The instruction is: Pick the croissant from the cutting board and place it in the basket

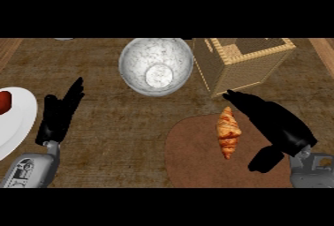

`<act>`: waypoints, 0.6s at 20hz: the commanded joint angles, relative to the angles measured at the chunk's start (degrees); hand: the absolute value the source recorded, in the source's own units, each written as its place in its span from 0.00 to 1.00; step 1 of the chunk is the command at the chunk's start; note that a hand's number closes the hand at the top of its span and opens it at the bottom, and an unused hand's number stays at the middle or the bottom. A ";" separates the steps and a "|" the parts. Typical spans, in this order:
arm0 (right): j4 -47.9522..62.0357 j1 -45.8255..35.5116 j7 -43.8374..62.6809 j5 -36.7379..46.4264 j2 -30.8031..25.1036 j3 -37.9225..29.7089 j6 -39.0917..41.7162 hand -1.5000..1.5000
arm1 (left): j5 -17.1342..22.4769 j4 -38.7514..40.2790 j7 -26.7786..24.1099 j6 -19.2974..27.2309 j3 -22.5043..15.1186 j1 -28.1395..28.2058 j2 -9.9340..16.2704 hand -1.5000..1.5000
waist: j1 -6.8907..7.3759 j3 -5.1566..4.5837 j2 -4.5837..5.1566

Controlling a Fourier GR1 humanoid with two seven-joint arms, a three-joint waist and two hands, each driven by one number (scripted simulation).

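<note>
The croissant [228, 131] lies on the round brown cutting board [189, 154], lengthwise toward the basket [243, 62], and the right hand [277, 128] sits just beside it on its right, not yet closed on it. Here is the risk: the fingers run alongside the pastry and the thumb hangs low near the board's edge, so if the hand closes from this offset it may only nudge the croissant sideways across the board, or catch one tapered end and let it swing. The basket stands close behind, its near wall just past the fingertips, so a low carry could clip that wall on the way over. The marbled bowl [157, 66] just left of the basket looks like the wrong place to land.

As for pose, the right hand is spread, fingers straight and pointing up toward the basket, thumb apart, holding nothing. The left hand [60, 115] rests open at the left of the bench [117, 132], fingers straight, beside a white plate [20, 119].
</note>
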 commanded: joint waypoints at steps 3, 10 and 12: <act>6.50 -2.48 -4.68 4.44 3.64 -1.01 0.10 0.00 | -1.44 -1.70 0.65 -3.04 2.53 0.95 0.01 0.50 | 0.09 -0.01 0.00; 7.82 -4.36 -2.54 8.19 8.92 -0.51 1.99 0.00 | -3.55 3.56 -1.34 -3.72 4.21 -1.94 -2.98 0.50 | -0.10 -0.02 0.01; 11.12 -1.40 -6.54 11.66 8.69 0.88 -1.89 0.00 | -4.65 -0.07 1.74 -2.47 3.32 -1.92 -4.35 0.50 | -0.09 -0.01 0.00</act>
